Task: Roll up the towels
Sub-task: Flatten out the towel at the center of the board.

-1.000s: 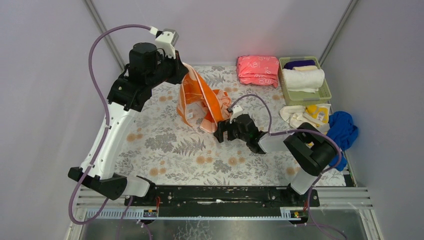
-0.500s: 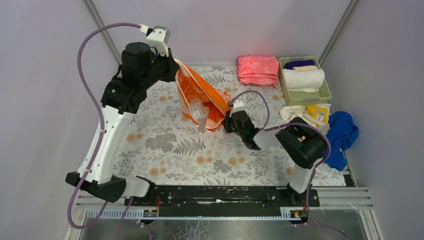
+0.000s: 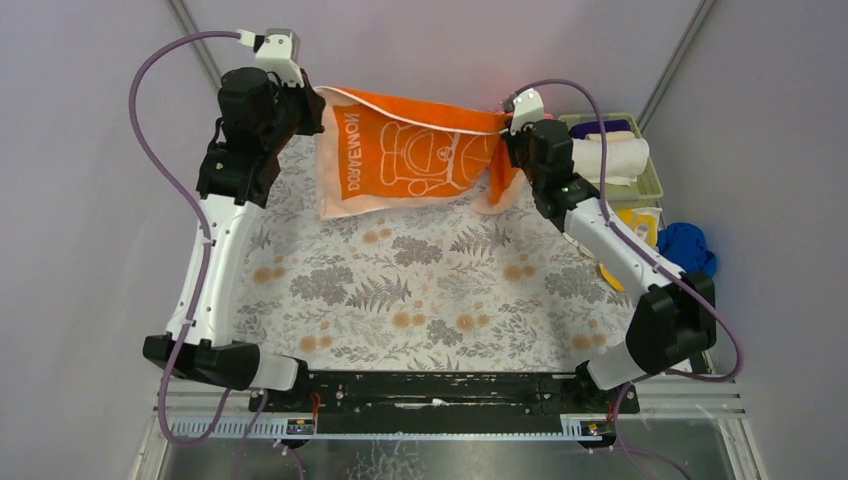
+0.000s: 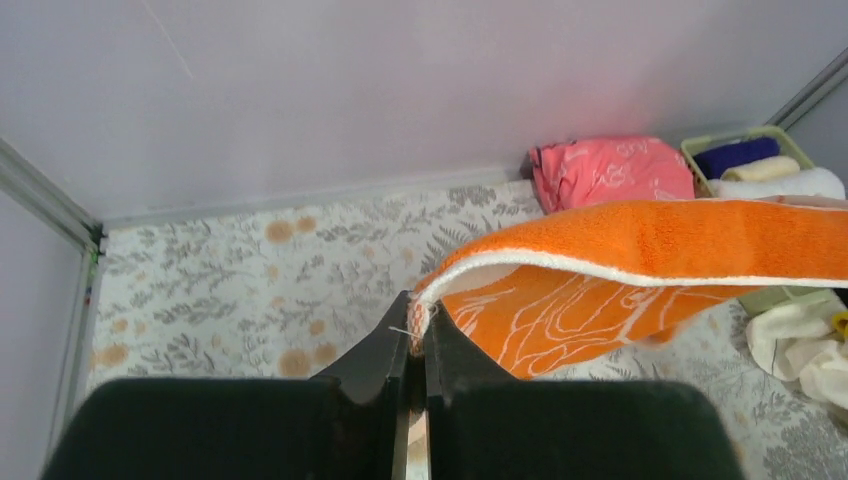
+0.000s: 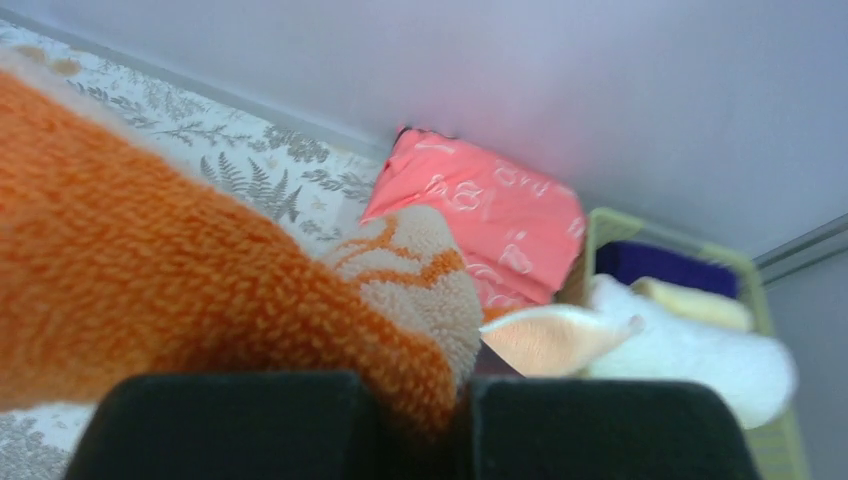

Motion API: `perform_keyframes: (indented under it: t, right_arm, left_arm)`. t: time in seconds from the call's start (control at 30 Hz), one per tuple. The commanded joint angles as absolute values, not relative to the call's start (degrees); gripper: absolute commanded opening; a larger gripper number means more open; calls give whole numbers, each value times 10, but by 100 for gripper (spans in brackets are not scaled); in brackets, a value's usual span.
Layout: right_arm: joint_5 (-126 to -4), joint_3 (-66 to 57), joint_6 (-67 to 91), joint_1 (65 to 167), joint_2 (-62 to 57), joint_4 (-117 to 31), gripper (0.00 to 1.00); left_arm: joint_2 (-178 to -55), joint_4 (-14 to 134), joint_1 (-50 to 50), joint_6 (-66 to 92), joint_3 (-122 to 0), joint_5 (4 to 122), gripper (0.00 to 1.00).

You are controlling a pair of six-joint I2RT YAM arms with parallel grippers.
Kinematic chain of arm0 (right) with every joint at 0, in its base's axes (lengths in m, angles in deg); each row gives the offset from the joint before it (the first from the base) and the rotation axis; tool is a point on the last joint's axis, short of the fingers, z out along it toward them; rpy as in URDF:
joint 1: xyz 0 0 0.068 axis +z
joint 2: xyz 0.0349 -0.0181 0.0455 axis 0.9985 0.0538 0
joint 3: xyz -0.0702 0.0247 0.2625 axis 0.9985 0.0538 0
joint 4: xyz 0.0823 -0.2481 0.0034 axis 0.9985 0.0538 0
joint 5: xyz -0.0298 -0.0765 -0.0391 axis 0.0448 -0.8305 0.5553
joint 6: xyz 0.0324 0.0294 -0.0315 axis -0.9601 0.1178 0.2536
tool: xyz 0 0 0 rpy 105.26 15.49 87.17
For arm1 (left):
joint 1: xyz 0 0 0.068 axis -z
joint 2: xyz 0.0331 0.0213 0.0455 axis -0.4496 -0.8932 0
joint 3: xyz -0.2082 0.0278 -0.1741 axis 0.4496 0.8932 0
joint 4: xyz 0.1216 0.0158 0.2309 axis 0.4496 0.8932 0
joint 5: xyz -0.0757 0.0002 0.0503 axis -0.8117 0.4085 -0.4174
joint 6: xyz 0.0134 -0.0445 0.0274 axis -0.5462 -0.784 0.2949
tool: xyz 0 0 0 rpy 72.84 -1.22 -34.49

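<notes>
The orange towel (image 3: 410, 155) with a white cartoon print hangs spread out in the air above the back of the table, its top edge stretched between both grippers. My left gripper (image 3: 312, 100) is shut on its left top corner, seen pinched between the jaws (image 4: 418, 325) in the left wrist view. My right gripper (image 3: 508, 125) is shut on the right top corner, and orange pile (image 5: 150, 270) fills its own view at the jaws (image 5: 455, 390). A blue towel (image 3: 685, 245), a yellow one (image 3: 640, 222) and cream-white ones (image 3: 590, 232) lie at the right edge.
A folded pink stack (image 4: 610, 170) lies at the back, beside a green basket (image 3: 655, 185) holding a white roll (image 3: 610, 155) and a dark blue one (image 4: 735, 157). The floral tablecloth (image 3: 420, 290) covers the table. Walls close in on the back and both sides.
My right gripper shut on the towel's free corner and rose to the back right. The left gripper moved up and left. The towel went from a crumpled hang to spread flat between them.
</notes>
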State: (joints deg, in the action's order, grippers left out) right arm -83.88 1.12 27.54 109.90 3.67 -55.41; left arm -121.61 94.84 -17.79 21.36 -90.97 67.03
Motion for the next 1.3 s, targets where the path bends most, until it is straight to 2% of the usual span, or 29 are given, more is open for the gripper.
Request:
perform_keyframes:
  t: [0.0,0.1,0.23,0.43,0.47,0.53,0.63,0.73,0.8,0.9,1.13,1.27]
  right_arm:
    - [-849,-52,401,1105,-16,-411,5]
    - [-798,-37,374,1105,-54,-342,10]
    - [-691,24,279,1106,-107,-252,25]
    - [-556,162,118,1107,-205,-231,41]
    - [-542,178,100,1107,-222,-227,45]
    - [-532,206,71,1107,-250,-220,55]
    - [-540,234,50,1107,-272,-217,64]
    - [-554,231,44,1107,-268,-208,71]
    - [-591,230,31,1107,-259,-208,75]
    - [-672,221,3,1106,-226,-195,78]
    - [-646,256,-47,1106,-174,-274,79]
    - [-649,266,-66,1106,-124,-314,82]
  left_arm:
    - [-1165,830,-185,246,-889,681,0]
    - [-1107,798,-185,253,-782,700,0]
    - [-1016,781,-186,232,-637,756,0]
    - [-878,815,-185,151,-439,844,2]
    - [-854,827,-185,136,-415,862,11]
    - [-797,856,-185,105,-375,885,40]
    - [-716,905,-186,60,-341,905,63]
    - [-666,949,-185,35,-347,938,73]
    - [-662,963,-185,33,-367,951,81]
    - [-687,964,-184,39,-393,922,86]
    - [-833,936,-182,-23,-379,750,86]
    - [-928,881,-183,-55,-345,703,86]
